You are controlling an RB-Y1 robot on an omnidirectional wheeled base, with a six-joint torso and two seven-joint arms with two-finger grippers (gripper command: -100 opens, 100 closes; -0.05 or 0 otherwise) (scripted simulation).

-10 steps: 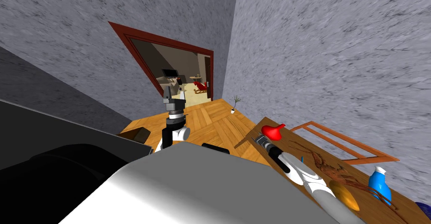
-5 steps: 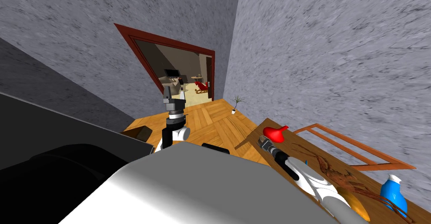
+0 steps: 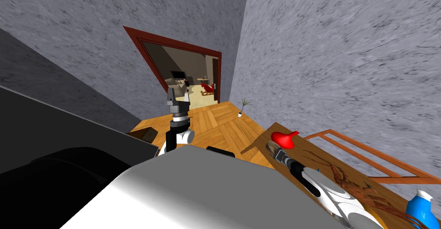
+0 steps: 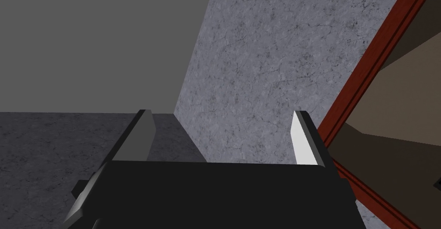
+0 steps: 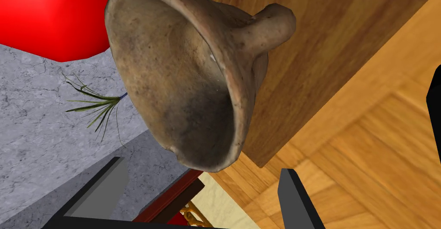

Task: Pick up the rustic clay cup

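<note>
We note our base has moved slightly; right tool (image 5: 201, 166), fingers apart, stays just short of the clay cup (image 5: 185, 80) on the table (image 5: 327, 45), not yet grasped. Left tool (image 4: 224, 131) apart.

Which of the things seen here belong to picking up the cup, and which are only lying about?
For the job:
- brown clay cup, at the end of the wooden table
- right gripper, open, close before the cup

Lying about:
- red object beside the cup
- blue bottle
- brown branch-like piece
- small plant on the floor
</note>
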